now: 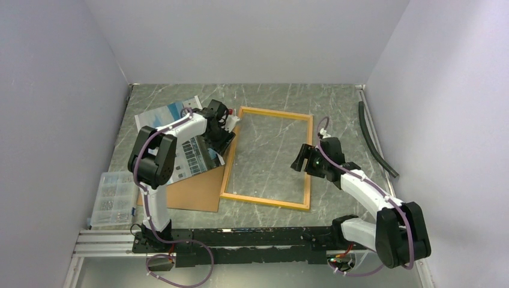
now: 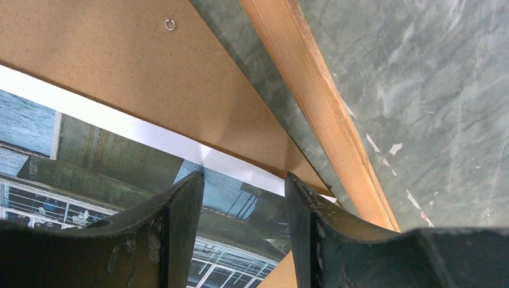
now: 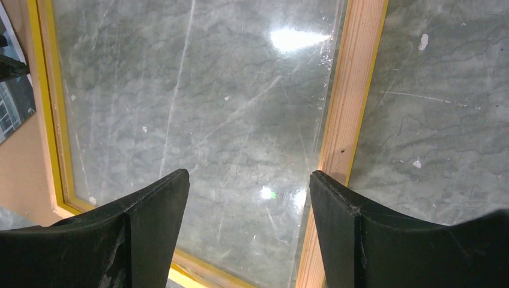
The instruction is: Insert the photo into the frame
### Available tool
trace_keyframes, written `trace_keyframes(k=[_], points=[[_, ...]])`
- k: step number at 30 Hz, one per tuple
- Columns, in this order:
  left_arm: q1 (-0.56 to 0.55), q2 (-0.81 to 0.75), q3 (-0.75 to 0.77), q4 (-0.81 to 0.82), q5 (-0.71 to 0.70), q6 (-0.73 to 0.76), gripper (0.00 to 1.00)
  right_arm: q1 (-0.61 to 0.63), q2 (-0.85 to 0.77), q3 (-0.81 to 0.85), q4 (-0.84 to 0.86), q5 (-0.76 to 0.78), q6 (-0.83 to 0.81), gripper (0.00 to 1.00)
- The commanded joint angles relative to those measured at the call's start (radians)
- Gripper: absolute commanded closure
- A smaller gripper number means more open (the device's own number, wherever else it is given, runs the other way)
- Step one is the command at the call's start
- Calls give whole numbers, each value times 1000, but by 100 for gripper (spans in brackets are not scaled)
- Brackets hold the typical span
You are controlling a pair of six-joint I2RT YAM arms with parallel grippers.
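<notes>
The photo lies at the left, partly over the brown backing board and partly hidden under my left arm. The frame lies flat in the middle of the table, its clear pane showing the marble beneath. My left gripper hangs at the frame's left rail. In the left wrist view it stands open low over the photo's white-bordered edge, next to the frame's wooden rail. My right gripper is open above the pane, near the frame's right rail, with nothing between its fingers.
A clear plastic parts box sits at the near left. A black hose runs along the right wall. Grey walls close the table in on three sides. An aluminium rail carries the arm bases along the near edge.
</notes>
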Motion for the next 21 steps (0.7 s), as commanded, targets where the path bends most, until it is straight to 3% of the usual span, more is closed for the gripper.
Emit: trace_keyframes(k=[1,8,21], points=[[12,-60,16,-20,30,16,42,4,10,65,5,32,-38,21],[30,-62,48,-42,52,6,41,4,3,83,-13,40,-54,15],[66,-93,101,-103,86,1,35,5,50,64,60,-4,-15,19]])
